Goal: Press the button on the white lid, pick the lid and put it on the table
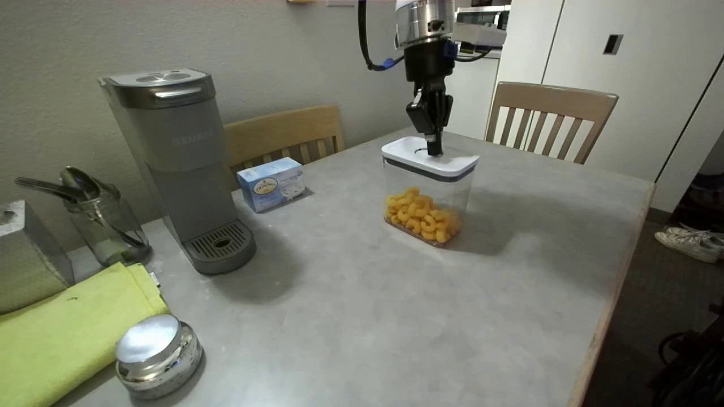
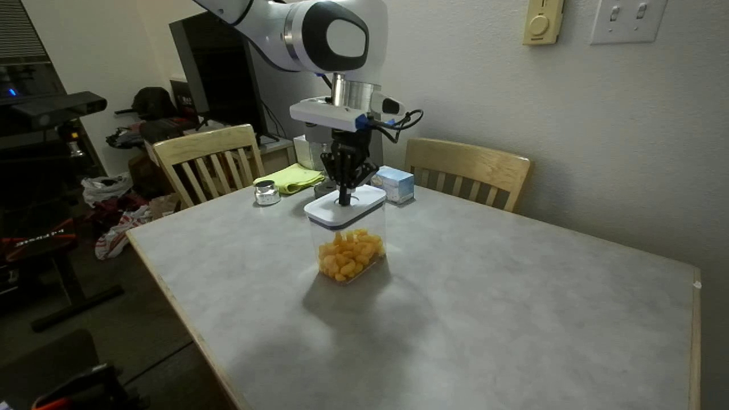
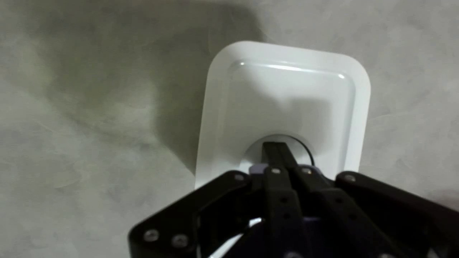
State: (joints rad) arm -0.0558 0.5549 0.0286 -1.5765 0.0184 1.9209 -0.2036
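Note:
The white lid (image 1: 404, 148) sits level on a clear container of yellow pasta (image 1: 423, 217) in both exterior views (image 2: 367, 196). The lid's raised rim shows in the wrist view (image 3: 287, 53). The round button (image 3: 255, 152) lies at the lid's centre, partly hidden by my fingers. My gripper (image 1: 434, 151) points straight down with its two fingertips together and nothing between them. In the wrist view the fingertips (image 3: 275, 145) are over the button and appear to touch it. The grey table (image 2: 512, 296) carries the container.
A coffee maker (image 1: 181, 164), a blue tea box (image 1: 272, 183), a glass jar with cutlery (image 1: 107, 226), a yellow cloth (image 1: 79, 333) and a round silver lid (image 1: 158, 356) stand along one side of the table. Wooden chairs (image 2: 467, 171) stand at the table's edges.

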